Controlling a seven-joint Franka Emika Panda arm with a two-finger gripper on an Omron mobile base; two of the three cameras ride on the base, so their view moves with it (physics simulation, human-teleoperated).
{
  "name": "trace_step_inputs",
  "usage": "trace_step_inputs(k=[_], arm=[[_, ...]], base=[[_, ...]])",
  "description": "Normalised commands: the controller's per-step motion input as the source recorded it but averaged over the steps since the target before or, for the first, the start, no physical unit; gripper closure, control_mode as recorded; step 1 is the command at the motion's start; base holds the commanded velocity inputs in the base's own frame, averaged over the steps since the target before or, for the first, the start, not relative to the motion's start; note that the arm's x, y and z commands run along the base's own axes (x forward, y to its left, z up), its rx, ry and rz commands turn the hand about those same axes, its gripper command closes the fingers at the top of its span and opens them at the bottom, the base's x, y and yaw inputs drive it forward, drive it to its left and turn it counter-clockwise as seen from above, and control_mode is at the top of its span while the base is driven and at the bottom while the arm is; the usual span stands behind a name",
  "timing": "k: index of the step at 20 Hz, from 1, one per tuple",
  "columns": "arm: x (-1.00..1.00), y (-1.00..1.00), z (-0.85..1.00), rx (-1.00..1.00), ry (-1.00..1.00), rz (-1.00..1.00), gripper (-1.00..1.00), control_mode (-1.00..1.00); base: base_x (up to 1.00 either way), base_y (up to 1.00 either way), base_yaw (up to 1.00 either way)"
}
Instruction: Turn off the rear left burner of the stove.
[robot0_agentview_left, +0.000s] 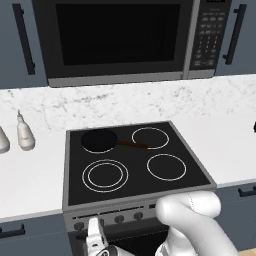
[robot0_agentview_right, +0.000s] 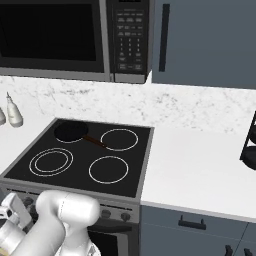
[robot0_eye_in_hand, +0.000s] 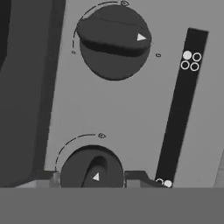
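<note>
We are reaching low at the stove's front strip, because the knobs sit there, not by the rear left burner, which is lying under the small black skillet. The end effector is straddling the lower knob, fingers just beside it, narrowly parted; we cannot tell whether they are gripping.

We see grey stove front strip close up. Lower round dark knob sits near bottom edge, white triangle marker on its ridge, thin arc line curving around its upper left. Our dark fingertips flank this knob, one each side, close to its rim; contact unclear. Upper round dark knob lies well above lower knob, ridge crosswise, white triangle pointing right. Narrow black bar with small white circles runs right of both knobs.
</note>
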Motion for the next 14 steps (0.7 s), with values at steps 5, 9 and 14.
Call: trace_step_inputs(k=[5, 9, 14], arm=[[0.0, 0.0, 0.19, 0.74, -0.23, -0.35, 1.0, -1.0], [0.0, 0.0, 0.22, 0.75, -0.23, -0.34, 1.0, -1.0], [0.0, 0.0, 0.2, 0.76, -0.25, -0.34, 1.0, -1.0]], base=[[0.0, 0.0, 0.0], [0.0, 0.0, 0.0], [0.0, 0.0, 0.0]])
